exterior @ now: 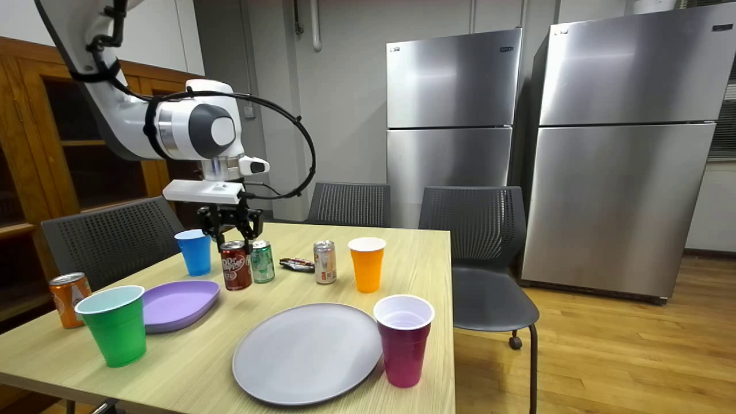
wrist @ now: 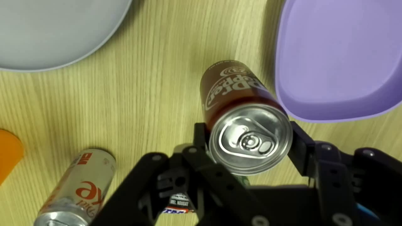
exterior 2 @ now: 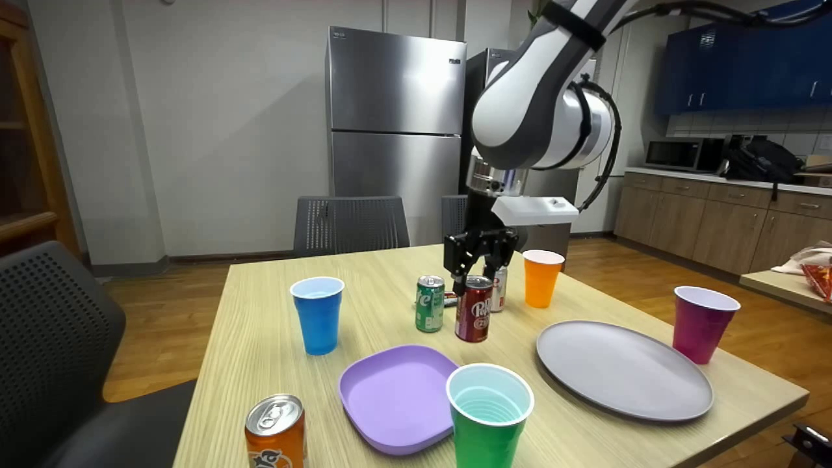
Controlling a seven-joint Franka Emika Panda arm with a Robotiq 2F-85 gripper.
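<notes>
in an exterior view: table (exterior: pixel 190 356) spans lower left, gray plate (exterior: pixel 307 353) at bottom centre, purple plate (exterior: pixel 178 302) lower left. wrist view: gripper (wrist: pixel 249 138) in from bottom, orange cup (wrist: pixel 8 153) at left edge. dr pepper can (wrist: pixel 232 84) right of centre there, clamped between the 2 jaws, beside purple plate; upright in both exterior views. green can (exterior 2: pixel 429 304) near it, just below centre in an exterior view. wrapped bar (wrist: pixel 179 204) at bottom of wrist view.

Round the nearer plate (exterior: pixel 305 353) on the table (exterior: pixel 417 259) I see one cup (exterior: pixel 118 328) at nine o'clock, another plate (exterior: pixel 181 305) at ten, the soda can (exterior: pixel 236 267) in the gripper (exterior: pixel 234 244) at eleven, another can (exterior: pixel 325 262) at twelve, a second cup (exterior: pixel 367 267) at one, a third cup (exterior: pixel 404 345) just past three.
</notes>
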